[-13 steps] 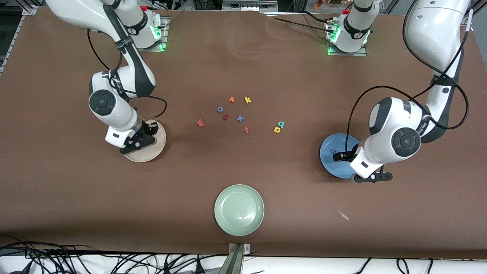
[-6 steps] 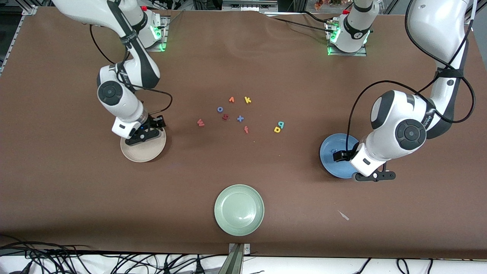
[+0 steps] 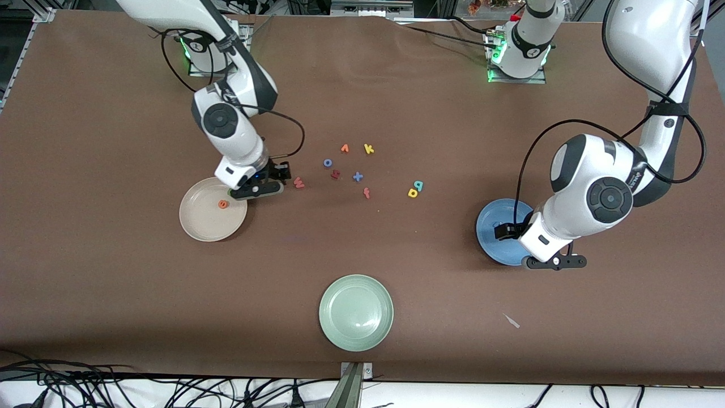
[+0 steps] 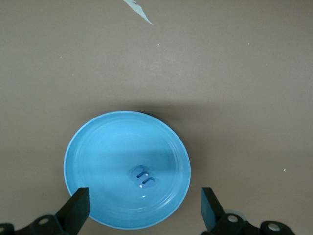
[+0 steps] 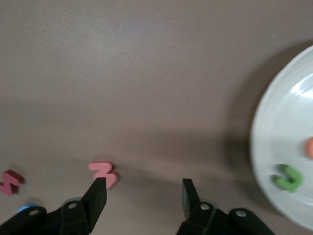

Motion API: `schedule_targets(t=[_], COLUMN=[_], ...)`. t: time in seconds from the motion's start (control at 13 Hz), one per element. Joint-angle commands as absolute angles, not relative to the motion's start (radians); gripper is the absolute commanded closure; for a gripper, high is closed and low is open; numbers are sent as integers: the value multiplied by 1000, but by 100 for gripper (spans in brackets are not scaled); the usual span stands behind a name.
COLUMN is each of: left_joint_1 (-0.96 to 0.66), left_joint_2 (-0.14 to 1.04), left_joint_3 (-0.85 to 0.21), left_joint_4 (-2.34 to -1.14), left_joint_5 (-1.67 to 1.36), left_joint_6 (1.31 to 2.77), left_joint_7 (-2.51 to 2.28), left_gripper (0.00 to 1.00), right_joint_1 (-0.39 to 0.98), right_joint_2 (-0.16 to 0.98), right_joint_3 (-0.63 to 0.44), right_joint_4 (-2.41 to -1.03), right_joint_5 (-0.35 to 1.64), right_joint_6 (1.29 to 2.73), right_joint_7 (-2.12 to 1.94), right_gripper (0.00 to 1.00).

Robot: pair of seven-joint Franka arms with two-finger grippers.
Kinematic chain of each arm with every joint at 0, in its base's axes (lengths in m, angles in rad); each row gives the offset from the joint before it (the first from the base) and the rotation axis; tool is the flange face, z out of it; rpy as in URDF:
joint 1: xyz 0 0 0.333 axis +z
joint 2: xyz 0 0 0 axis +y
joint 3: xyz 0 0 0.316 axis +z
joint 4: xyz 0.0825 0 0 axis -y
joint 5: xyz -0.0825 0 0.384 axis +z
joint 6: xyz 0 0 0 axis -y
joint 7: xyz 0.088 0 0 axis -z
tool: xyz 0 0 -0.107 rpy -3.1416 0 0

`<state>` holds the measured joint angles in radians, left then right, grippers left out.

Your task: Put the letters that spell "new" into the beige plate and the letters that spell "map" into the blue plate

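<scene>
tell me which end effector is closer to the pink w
Right. The right end effector hangs open over the table between the beige plate and the pink w, close beside the letter. The left end effector hangs open by the blue plate, well away from it.

High front view, two downward wrist views

This was a robotics lab. 2 white robot arms stood bolted on metal bases with green lights along one edge of a table under a brown cover. Black cables lay tangled past another edge, and metal framing ran by the bases.
</scene>
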<state>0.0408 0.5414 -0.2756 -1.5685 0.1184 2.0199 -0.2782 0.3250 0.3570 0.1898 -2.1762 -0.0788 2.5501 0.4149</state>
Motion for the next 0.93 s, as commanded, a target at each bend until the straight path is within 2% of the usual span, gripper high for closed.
schedule_targets(t=[0.0, 0.15, 0.46, 0.85], left_joint_1=[64, 75, 43, -129], left_joint_2=[534, 534, 584, 661], left_joint_3=[-276, -276, -279, -279], left_joint_4=[-1563, -1545, -1546, -1555], left_joint_5=[130, 127, 129, 129], left_joint_6=[2010, 2010, 2022, 2120], left_joint_7=[-178, -146, -144, -236], left_gripper=[0, 0, 0, 0], right_joint_1=[370, 380, 388, 396], right_joint_2=[396, 426, 446, 472], right_joint_3=[190, 190, 196, 204], right_joint_4=[-2184, -2186, -2191, -2190], right_joint_5=[-176, -288, -311, -314], right_joint_6=[2606, 2638, 2658, 2701], right_joint_7=[570, 650, 673, 690], right_gripper=[29, 29, 29, 29])
